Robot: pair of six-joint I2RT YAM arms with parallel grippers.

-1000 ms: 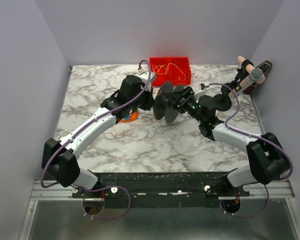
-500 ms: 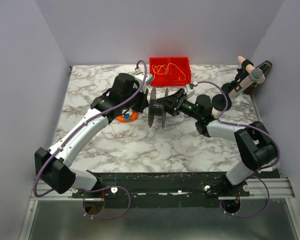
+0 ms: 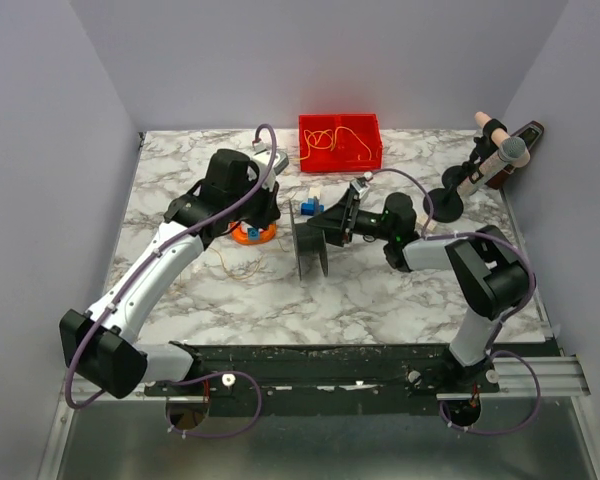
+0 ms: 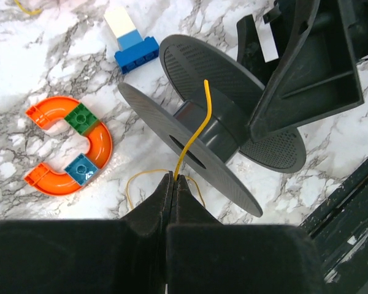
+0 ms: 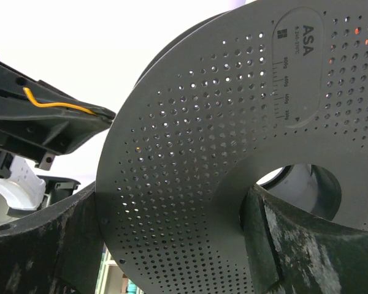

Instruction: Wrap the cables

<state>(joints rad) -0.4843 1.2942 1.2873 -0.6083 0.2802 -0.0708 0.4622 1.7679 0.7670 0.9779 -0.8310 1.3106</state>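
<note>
Left wrist view: cable's free end sticks out from left claw (image 4: 175, 179), pinched shut on it; slack loops on desk (image 4: 49, 61). Right claw (image 3: 325, 222) spread wide, gripping spool, which stands on edge. More cables (image 3: 332, 138) in red bin (image 3: 340, 163) at back.

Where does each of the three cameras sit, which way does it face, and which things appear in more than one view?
Top external: above, behind the bases, looking down on the table; both arms show.
Left wrist: on the left arm, looking down past the left gripper, shut on the cable.
Right wrist: on the right arm, facing the spool its own fingers hold.
Shared: both wrist views show the spool and cable.
</note>
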